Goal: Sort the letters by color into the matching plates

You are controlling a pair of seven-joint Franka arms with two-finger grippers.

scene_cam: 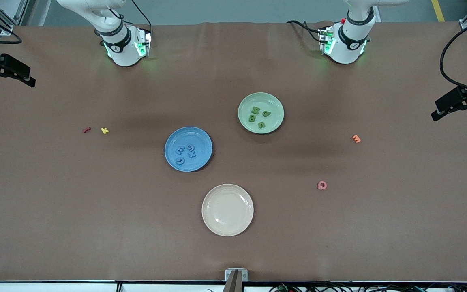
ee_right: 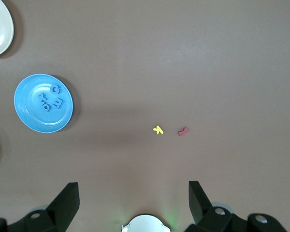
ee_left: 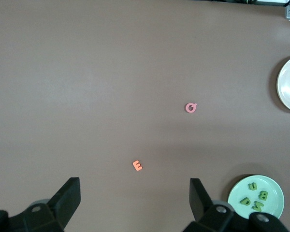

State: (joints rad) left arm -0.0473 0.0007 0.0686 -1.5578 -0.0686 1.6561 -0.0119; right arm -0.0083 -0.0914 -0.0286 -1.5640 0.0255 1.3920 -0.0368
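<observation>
Nearest to the front camera, on the table (scene_cam: 55, 223), lies the cream plate (scene_cam: 227, 209), and it is empty; I think it stays so because no cream letters exist to fill it. A little farther, toward the left arm's end, lies the pink letter (scene_cam: 322, 185), and farther still the orange letter (scene_cam: 356, 139), both loose on the table since no plate matches them.

Next comes the blue plate (scene_cam: 188, 149), near the middle of the table. The four blue letters (scene_cam: 185, 151) lie together inside it, the plus sign among them. Toward the right arm's end, well apart from the plates, the yellow letter (scene_cam: 104, 130) and the red letter (scene_cam: 86, 129) lie just beside each other.

Farther again is the green plate (scene_cam: 261, 112), with the four green letters (scene_cam: 260, 115) inside it. So each color sits in its own plate, and I judge the sorting finished.

Both arms wait high near their bases. The left gripper (ee_left: 135, 200) hangs over bare table near the orange letter, its jaws wide apart and holding nothing. The right gripper (ee_right: 134, 200) hangs over bare table near the table's edge, jaws also apart and empty.
</observation>
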